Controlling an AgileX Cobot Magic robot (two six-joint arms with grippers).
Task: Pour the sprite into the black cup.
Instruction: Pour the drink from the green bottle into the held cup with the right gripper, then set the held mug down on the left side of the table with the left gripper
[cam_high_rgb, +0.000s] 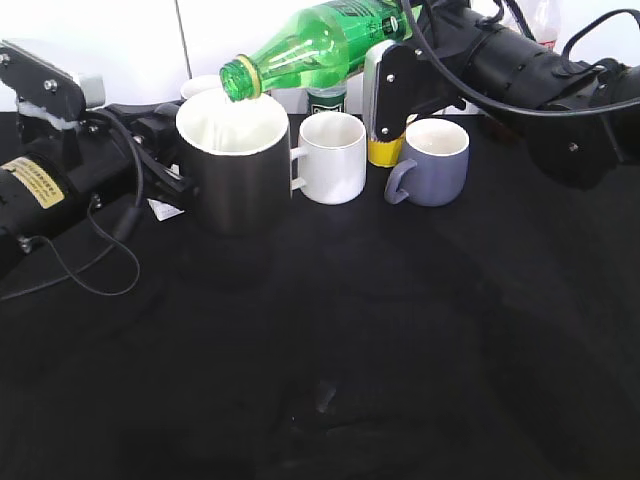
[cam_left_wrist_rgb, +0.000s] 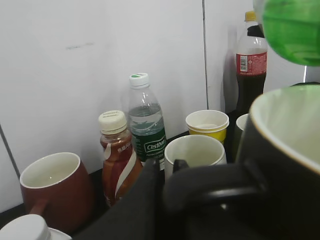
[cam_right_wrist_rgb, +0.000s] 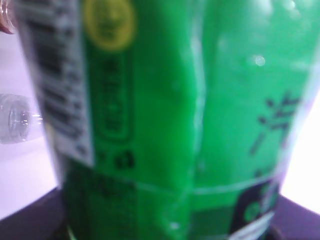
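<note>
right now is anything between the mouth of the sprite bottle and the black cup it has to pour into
Nothing visible is in the way. The sprite, held tilted by the right gripper, has its uncapped mouth right over the black cup, whose open top is unobstructed. The white mug stands beside the cup, clear of the pour.

Left tool (cam_high_rgb: 170, 165) low and level, closed; right tool (cam_high_rgb: 385, 60) raised, partly open, angled down

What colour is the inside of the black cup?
White, seen best in the exterior view: black cup.
</note>
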